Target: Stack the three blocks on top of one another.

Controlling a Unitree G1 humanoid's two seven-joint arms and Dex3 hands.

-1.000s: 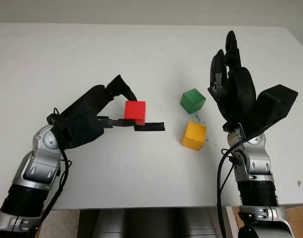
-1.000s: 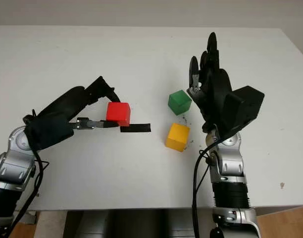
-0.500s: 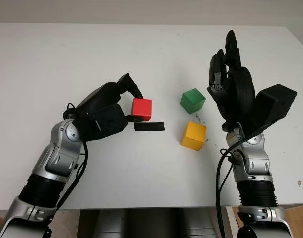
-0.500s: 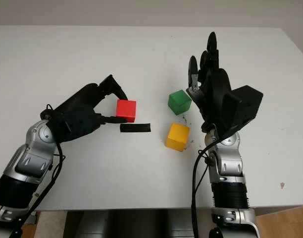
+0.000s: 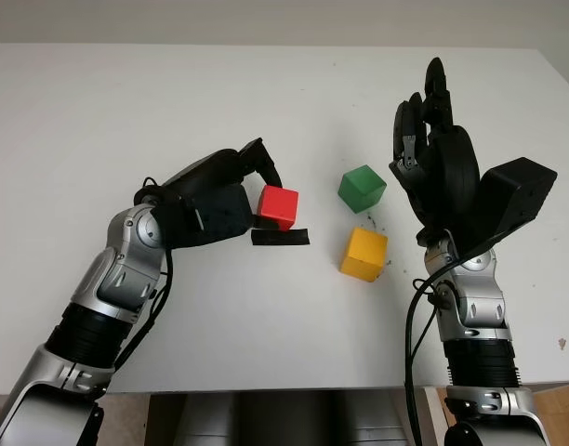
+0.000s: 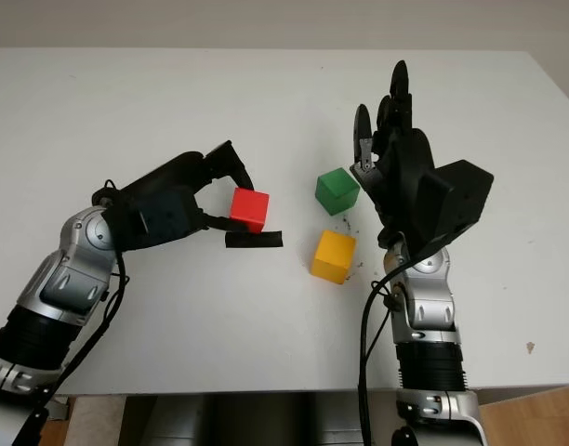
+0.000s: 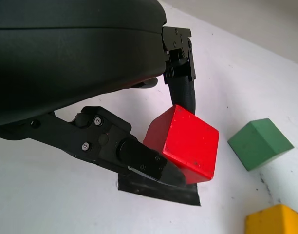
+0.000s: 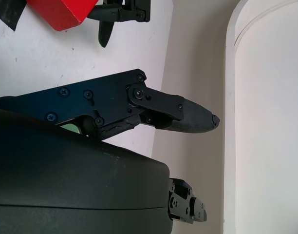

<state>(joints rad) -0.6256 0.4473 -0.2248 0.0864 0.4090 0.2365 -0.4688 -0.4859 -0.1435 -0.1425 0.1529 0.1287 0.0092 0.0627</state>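
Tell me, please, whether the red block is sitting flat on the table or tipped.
Tipped. The left hand grips the red block between its fingers, with one corner pointing down above the black tape strip.

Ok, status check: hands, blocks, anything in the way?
Left hand shut on red block, above the black tape strip. Right hand open, raised beside green block. Yellow block on the table, unstacked. Nothing between the blocks.

White table (image 5: 126, 111), green block (image 5: 362, 188), yellow block (image 5: 364, 254)

white table (image 5: 126, 102) | black tape strip (image 5: 281, 238) on it, mid-table
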